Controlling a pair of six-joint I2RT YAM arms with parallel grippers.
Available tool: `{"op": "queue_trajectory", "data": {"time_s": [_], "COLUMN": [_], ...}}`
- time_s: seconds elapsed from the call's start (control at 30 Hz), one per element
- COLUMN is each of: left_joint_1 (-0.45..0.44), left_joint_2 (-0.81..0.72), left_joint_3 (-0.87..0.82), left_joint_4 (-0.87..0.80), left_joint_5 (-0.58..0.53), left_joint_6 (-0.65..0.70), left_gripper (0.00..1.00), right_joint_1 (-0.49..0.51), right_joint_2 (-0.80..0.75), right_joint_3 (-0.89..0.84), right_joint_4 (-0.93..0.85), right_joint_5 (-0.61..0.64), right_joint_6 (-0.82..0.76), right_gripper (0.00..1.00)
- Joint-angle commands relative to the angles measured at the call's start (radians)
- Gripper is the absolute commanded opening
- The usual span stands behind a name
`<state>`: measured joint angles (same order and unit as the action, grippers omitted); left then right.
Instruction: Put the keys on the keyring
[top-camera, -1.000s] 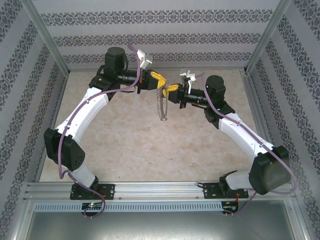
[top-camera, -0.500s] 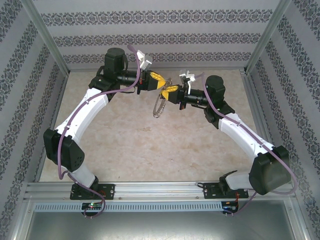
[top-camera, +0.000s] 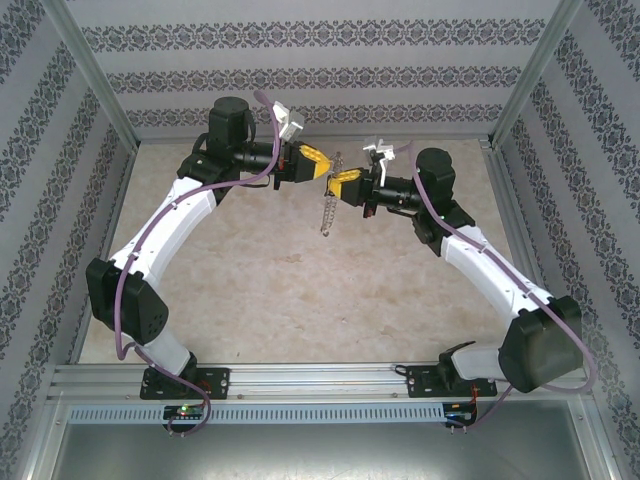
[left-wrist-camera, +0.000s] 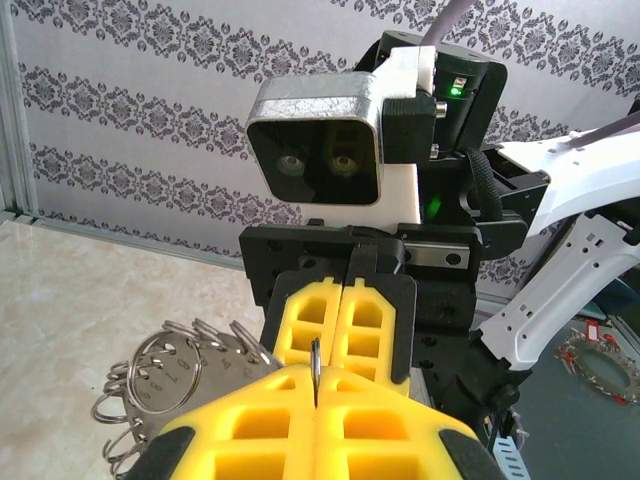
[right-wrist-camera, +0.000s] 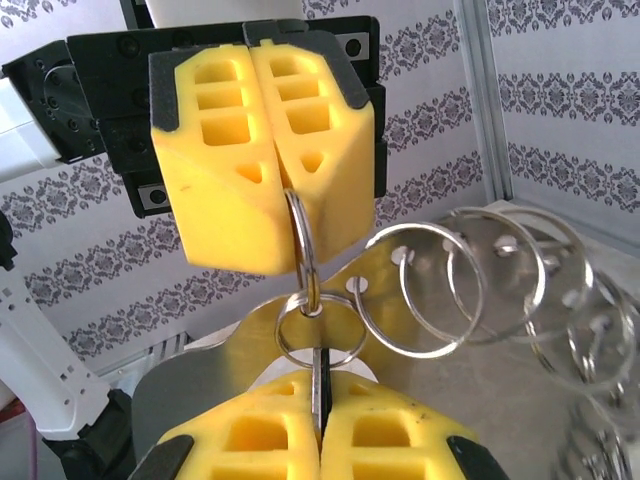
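Hanging edge-on between the arms, the keyring (top-camera: 327, 205) looks from above like a thin chain over the counter (top-camera: 250, 280). Its outer rings blur and are cut off in the right wrist view. Both arms reach up and inward, tips nearly meeting. The left hand (top-camera: 318, 163) is pinched tight on one of the keyring's rings. The right hand (top-camera: 341, 178) clamps a thin metal strip (right-wrist-camera: 318, 385), too hidden to identify.

left hand (top-camera: 322, 167) and right hand (top-camera: 335, 178) tip to tip, keyring (top-camera: 327, 206) dangling between, bare table (top-camera: 250, 290) below free
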<state>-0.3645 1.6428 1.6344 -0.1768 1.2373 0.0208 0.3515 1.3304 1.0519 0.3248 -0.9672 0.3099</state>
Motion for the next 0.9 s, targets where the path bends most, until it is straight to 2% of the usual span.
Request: {"op": "queue_trajectory", "data": {"time_s": [0.0, 0.4, 0.87], "left_joint_1": [0.012, 0.012, 0.01], "left_joint_2": [-0.038, -0.032, -0.037], "left_joint_3": [-0.008, -0.008, -0.013], "left_joint_4": [0.033, 0.029, 0.024], "left_joint_5": [0.019, 0.016, 0.019], "left_joint_6": [0.01, 0.01, 0.014], "left_gripper": [0.0, 0.0, 0.0], "right_joint_1": [-0.019, -0.017, -0.037], "right_joint_2": [-0.042, -0.018, -0.005], "right_joint_3": [0.044, 0.096, 0.114], "right_joint_4": [0.023, -0.029, -0.081], "right_joint_5": [-0.016, -0.074, -0.047], "right_joint_6": [0.003, 0.008, -0.03], "right_gripper": [0.0, 0.0, 0.0]}}
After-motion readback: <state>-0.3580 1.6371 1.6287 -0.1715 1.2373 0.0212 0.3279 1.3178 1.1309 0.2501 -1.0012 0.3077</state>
